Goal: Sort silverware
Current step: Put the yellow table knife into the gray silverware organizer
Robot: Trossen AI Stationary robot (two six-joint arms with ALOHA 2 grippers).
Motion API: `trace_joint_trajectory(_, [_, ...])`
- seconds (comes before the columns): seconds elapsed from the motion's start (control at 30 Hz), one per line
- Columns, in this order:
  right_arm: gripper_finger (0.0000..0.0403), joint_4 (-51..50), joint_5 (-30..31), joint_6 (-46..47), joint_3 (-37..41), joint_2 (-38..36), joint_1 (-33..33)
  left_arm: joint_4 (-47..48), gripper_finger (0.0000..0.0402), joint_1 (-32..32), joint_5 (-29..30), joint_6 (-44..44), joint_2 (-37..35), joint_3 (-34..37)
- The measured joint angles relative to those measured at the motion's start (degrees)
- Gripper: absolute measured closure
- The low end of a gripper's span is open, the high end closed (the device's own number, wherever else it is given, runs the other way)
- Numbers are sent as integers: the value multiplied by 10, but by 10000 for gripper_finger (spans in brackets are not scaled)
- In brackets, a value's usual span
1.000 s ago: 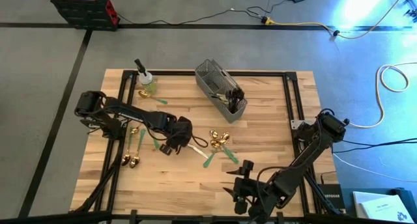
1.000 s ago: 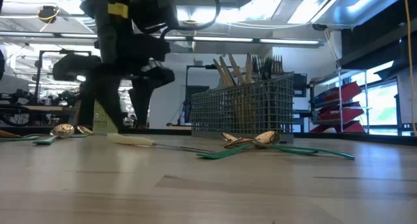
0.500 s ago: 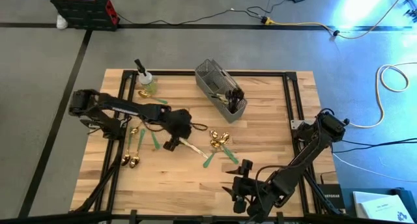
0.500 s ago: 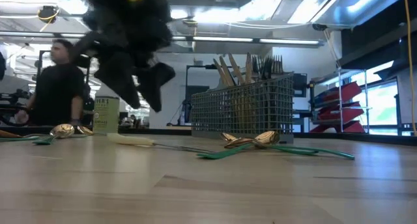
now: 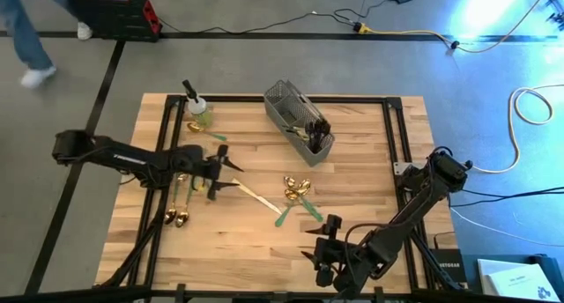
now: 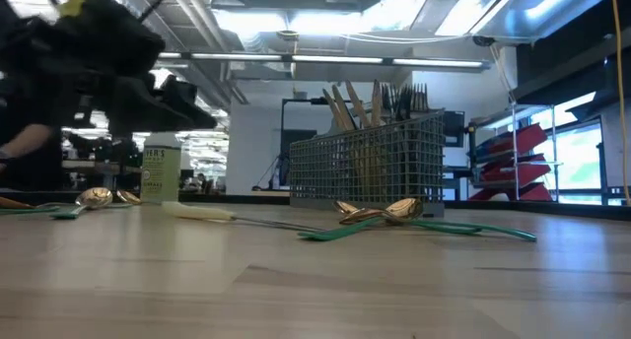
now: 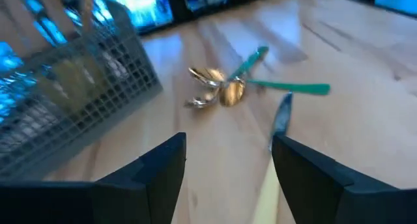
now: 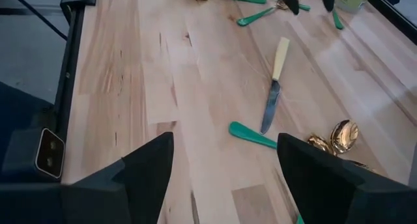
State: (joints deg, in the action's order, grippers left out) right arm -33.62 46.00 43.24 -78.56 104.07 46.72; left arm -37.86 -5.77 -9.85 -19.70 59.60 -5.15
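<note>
The silverware lies scattered on the wooden table. A cream-handled knife (image 5: 257, 198) lies flat near the middle, beside gold spoons with green handles (image 5: 297, 192). More gold spoons (image 5: 179, 217) lie toward the left. My left gripper (image 5: 231, 173) hovers open just left of the knife's handle end, nearly level, with nothing between its fingers (image 7: 228, 152). My right gripper (image 5: 328, 243) waits open above the table's near edge, and it looks onto the knife (image 8: 273, 87). Several pieces stand upright in the grey mesh caddy (image 5: 300, 127).
A spray bottle of green liquid (image 5: 196, 109) stands at the far left, with a gold spoon (image 5: 194, 126) beside it. Bare wood (image 5: 220, 250) lies toward the near left. A person's legs (image 5: 26, 39) pass on the floor beyond the far left corner.
My left gripper has risen from the knife's cream handle and drawn back toward the table's left edge. It has tipped from pointing down to nearly level. The knife lies where it was.
</note>
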Motion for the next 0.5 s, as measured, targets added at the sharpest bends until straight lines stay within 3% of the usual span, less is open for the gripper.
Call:
trace_joint_trajectory(0.3, [146, 10, 0, -2, 0, 0, -12, 21, 190, -64, -70, -20, 29, 24])
trace_joint_trajectory(0.5, [146, 8, -1, -5, 0, 0, -14, 23, 190, -74, -127, -24, 77, 22])
